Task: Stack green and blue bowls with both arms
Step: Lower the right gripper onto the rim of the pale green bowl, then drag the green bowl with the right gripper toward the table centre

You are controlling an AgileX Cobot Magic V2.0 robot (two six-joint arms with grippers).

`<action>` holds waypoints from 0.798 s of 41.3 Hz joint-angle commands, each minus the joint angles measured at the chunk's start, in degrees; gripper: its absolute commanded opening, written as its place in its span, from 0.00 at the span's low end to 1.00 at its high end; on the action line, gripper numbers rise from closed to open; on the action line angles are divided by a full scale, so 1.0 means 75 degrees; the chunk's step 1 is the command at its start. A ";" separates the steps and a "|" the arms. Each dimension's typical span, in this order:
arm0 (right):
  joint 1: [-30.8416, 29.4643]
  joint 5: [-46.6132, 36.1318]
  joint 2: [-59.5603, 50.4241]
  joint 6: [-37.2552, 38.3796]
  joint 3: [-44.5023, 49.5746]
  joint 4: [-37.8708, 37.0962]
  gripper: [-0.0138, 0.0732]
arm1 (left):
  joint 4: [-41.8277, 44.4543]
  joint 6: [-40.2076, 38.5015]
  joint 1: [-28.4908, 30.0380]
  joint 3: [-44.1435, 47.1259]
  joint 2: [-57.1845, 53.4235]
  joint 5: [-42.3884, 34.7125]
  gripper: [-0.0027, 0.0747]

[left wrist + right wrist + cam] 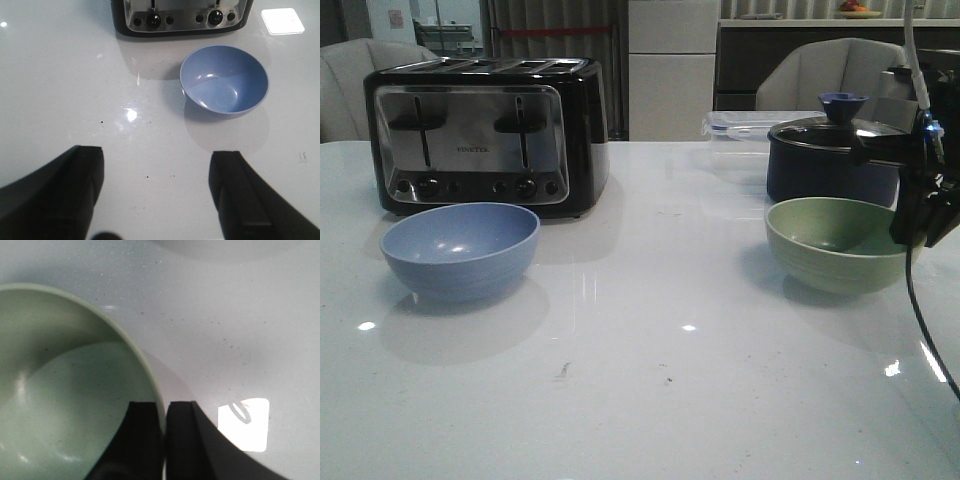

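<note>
The blue bowl (461,248) sits upright on the white table at the left, in front of the toaster; it also shows in the left wrist view (224,81). My left gripper (157,192) is open and empty over the bare table, short of the blue bowl. It is out of the front view. The green bowl (838,242) sits at the right. My right gripper (165,415) is shut on its rim (161,410), one finger inside the bowl and one outside. In the front view the right gripper (914,215) stands at the bowl's right edge.
A black and silver toaster (485,133) stands behind the blue bowl. A dark navy lidded pot (826,155) and a clear plastic box (740,130) stand behind the green bowl. A black cable (925,325) hangs from the right arm.
</note>
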 commanded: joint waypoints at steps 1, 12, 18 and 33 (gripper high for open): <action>-0.0033 -0.0109 -0.0392 -0.0067 -0.0257 0.0034 0.23 | -0.0050 -0.0055 0.0014 -0.0251 0.0025 -0.0496 0.69; 0.0579 0.0366 -0.1236 -0.0611 -0.0257 0.0041 0.22 | -0.0050 -0.0055 0.0014 -0.0251 0.0025 -0.0496 0.69; 0.1516 0.0545 -0.1646 -0.0811 -0.0248 0.0041 0.22 | -0.0050 -0.0055 0.0014 -0.0251 0.0025 -0.0496 0.69; 0.3676 0.0416 -0.1070 -0.0811 -0.0217 0.0049 0.22 | -0.0052 -0.0055 0.0014 -0.0251 0.0025 -0.0496 0.69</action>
